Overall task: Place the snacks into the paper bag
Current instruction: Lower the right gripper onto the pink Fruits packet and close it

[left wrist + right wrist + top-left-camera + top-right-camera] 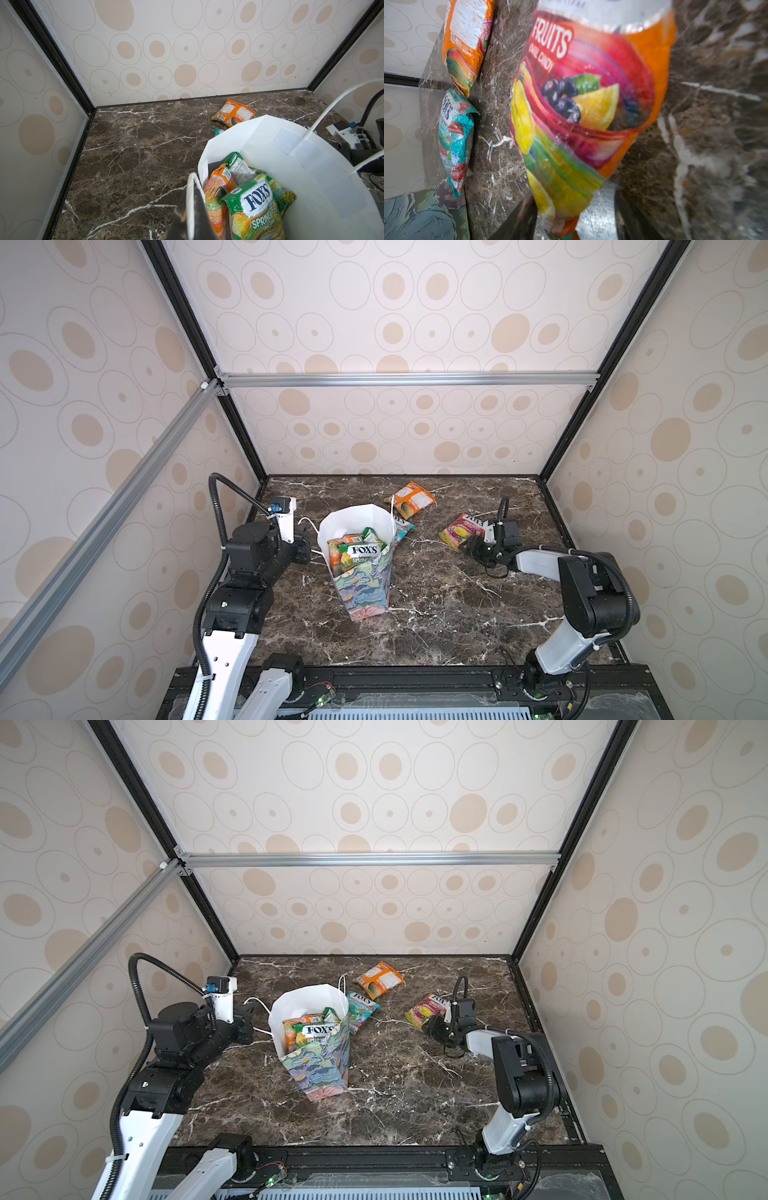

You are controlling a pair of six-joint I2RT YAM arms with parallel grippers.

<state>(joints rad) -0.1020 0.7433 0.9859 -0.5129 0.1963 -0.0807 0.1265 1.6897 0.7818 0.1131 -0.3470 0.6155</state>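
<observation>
The paper bag [365, 585] [320, 1065] stands open mid-table, white inside [311, 166]. In it sit a green FOX'S packet [257, 203] and an orange one [218, 193]. My left gripper [305, 547] [193, 197] is shut on the bag's white cord handle [190, 207] at its left rim. A red-yellow fruit packet [460, 531] [581, 104] lies on the right. My right gripper [467, 545] [575, 193] is open, and the packet's near end lies between its spread fingers. An orange packet [410, 499] and a teal packet [359, 1011] lie behind the bag.
The dark marble table [436, 614] is enclosed by patterned walls on three sides. A black frame rail [415, 676] runs along the front edge. The bag's other cord handle [324, 112] arches over its far rim.
</observation>
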